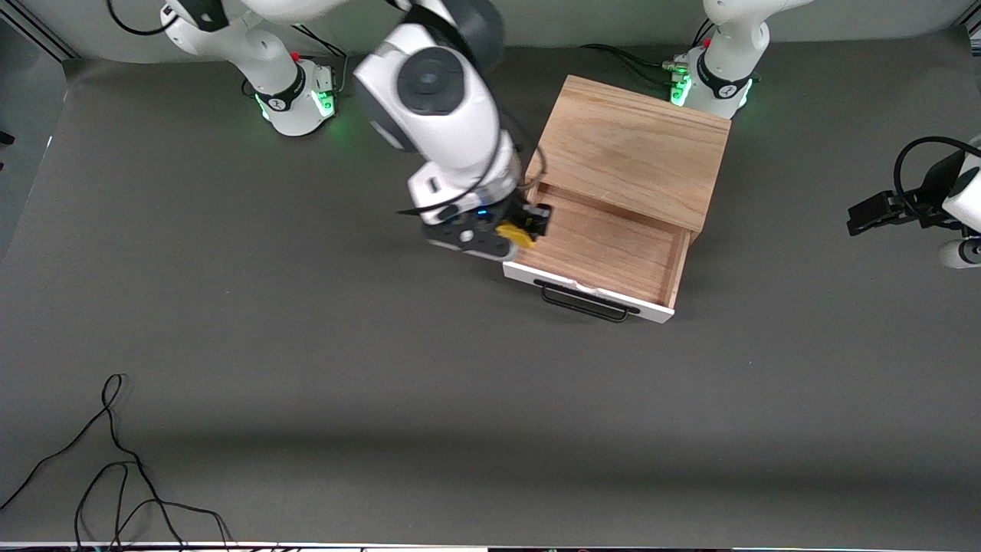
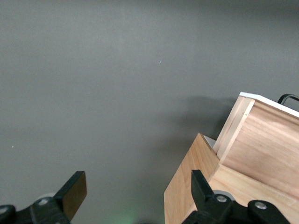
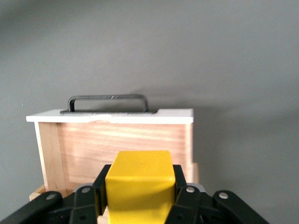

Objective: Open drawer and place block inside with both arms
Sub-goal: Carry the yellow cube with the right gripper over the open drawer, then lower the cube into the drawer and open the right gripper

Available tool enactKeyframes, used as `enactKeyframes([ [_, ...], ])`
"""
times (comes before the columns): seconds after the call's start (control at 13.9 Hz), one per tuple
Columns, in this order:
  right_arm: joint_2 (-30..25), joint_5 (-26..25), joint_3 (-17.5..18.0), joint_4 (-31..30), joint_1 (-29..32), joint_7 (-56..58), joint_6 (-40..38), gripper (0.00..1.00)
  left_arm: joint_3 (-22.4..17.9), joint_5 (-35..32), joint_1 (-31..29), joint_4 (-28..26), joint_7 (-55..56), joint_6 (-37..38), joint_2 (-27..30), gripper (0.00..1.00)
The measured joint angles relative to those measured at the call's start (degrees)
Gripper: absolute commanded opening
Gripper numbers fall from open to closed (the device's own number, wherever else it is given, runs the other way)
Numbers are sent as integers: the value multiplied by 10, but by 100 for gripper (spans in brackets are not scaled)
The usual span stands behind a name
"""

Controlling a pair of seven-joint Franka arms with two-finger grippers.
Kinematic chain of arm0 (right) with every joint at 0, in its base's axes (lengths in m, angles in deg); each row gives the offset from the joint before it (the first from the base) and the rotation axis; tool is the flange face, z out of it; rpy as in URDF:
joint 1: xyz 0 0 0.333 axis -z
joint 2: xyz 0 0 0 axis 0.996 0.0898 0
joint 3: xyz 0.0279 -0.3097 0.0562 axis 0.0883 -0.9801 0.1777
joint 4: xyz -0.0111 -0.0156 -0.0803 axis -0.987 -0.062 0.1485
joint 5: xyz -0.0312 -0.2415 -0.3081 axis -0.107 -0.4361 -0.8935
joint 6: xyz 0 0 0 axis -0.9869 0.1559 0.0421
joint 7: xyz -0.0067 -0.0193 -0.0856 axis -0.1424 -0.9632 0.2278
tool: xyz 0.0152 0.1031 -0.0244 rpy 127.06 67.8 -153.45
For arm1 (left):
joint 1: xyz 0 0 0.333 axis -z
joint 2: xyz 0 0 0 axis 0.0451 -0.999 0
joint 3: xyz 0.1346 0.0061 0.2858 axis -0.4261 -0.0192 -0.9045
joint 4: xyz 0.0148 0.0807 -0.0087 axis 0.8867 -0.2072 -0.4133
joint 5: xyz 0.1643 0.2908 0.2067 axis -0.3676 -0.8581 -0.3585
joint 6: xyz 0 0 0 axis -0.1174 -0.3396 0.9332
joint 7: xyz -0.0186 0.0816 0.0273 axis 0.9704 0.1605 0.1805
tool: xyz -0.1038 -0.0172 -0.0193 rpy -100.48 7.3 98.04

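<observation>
The drawer (image 1: 605, 245) is pulled out of its light-wood box (image 1: 636, 146), with its white front panel and black bar handle (image 1: 586, 303) facing the front camera. Its tray is bare inside. My right gripper (image 1: 525, 226) is shut on the yellow block (image 1: 515, 234) and holds it over the drawer's side wall toward the right arm's end. In the right wrist view the block (image 3: 139, 184) sits between the fingers, above the drawer (image 3: 121, 144). My left gripper (image 1: 858, 217) is open and empty, waiting over the table off the left arm's end of the box (image 2: 261, 186).
Loose black cables (image 1: 115, 475) lie on the grey mat near the front camera at the right arm's end. The two green-lit arm bases (image 1: 299, 100) (image 1: 713, 84) stand along the table's edge farthest from the front camera.
</observation>
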Motion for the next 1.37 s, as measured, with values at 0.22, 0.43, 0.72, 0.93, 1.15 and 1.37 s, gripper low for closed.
enactKeyframes([
  [0.22,34,-6,0,1,-28,-9,19,31,0,1,0,-16,0,-20,6,100],
  [0.43,60,-6,0,2,-33,-9,20,32,0,1,0,-15,-3,-20,11,100],
  [0.72,94,-6,0,2,-44,-9,22,36,-58,8,57,-13,-7,-22,15,100],
  [0.93,116,-7,0,2,-58,-15,49,40,-165,11,159,-12,-20,-25,15,100],
  [1.15,122,-9,0,3,-62,-18,53,40,-176,12,181,-12,-22,-26,16,100],
  [1.37,122,-16,0,7,-67,-25,57,47,-177,12,190,-12,-22,-26,16,100],
])
